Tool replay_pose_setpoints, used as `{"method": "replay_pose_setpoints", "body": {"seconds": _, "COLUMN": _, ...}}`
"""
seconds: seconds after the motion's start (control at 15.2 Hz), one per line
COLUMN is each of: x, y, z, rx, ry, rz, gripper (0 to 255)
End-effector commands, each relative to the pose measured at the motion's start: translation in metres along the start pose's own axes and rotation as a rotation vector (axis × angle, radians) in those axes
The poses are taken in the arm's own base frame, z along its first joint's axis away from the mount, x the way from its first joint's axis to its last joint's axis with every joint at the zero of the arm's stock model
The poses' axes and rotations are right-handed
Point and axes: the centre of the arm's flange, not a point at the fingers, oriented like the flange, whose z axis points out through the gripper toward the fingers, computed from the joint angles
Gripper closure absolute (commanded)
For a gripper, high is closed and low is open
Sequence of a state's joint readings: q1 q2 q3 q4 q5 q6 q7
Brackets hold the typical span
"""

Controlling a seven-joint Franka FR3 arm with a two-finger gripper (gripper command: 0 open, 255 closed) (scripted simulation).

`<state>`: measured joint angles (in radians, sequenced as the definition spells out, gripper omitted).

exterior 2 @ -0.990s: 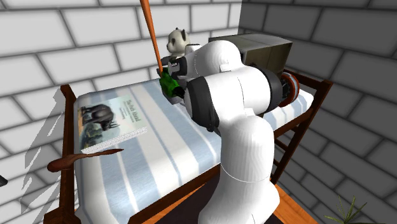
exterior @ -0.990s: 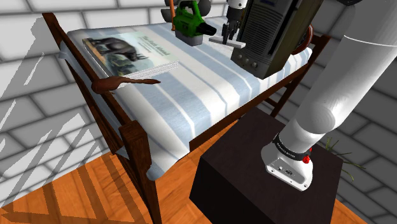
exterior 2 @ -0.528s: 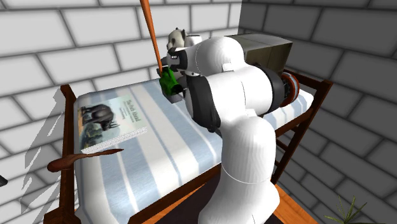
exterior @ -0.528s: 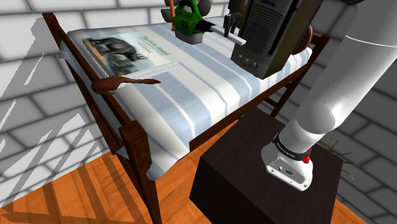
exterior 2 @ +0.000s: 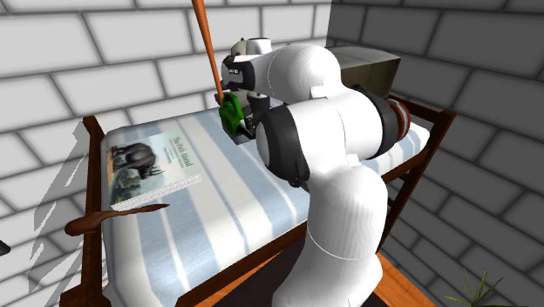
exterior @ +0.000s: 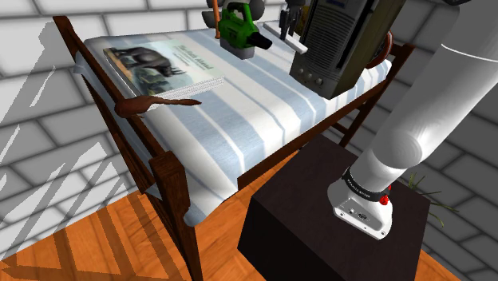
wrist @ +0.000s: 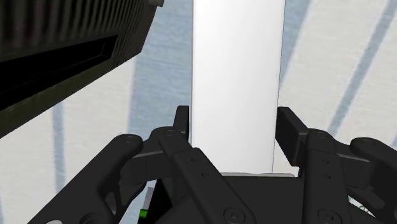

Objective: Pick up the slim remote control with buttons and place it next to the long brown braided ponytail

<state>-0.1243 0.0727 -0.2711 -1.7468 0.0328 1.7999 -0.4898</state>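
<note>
Change since earlier frames: gripper (wrist: 235, 124) risen toward top edge of shoulder view, remote control (wrist: 238, 76) lifted off mattress (exterior: 239, 120) with it.
Surface: bed, blue-white striped mattress, dark wooden frame (exterior: 171, 184). On mattress: book (exterior: 164, 64), green tool (exterior: 239, 28), dark boxy unit (exterior: 339, 48).
Room: grey brick wall (exterior: 32, 96), orange plank floor (exterior: 96, 247).
Fingers (wrist: 289, 130) clamped on both long edges of plain white remote control.
Remote control position: upper middle of shoulder view, between green tool and dark boxy unit, well apart from brown ponytail (exterior: 156, 104) at left-centre.

The remote (wrist: 236, 76) is plain white, the gripper (wrist: 234, 122) black. The bedcover (exterior: 239, 120) is white with pale blue stripes; the ponytail (exterior: 144, 104) brown.
</note>
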Motion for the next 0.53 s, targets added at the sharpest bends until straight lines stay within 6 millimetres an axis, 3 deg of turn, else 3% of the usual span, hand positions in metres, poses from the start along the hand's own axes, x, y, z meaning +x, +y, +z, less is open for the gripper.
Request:
{"method": "replay_pose_setpoints", "body": {"seconds": 0.0, "x": -0.005, "y": -0.024, "z": 0.001, "rx": -0.001, "ry": 0.0, "rz": 0.001, "gripper": 255}}
{"method": "replay_pose_setpoints", "body": {"seconds": 0.46, "x": -0.016, "y": -0.115, "z": 0.002, "rx": -0.001, "ry": 0.0, "rz": 0.001, "gripper": 255}}
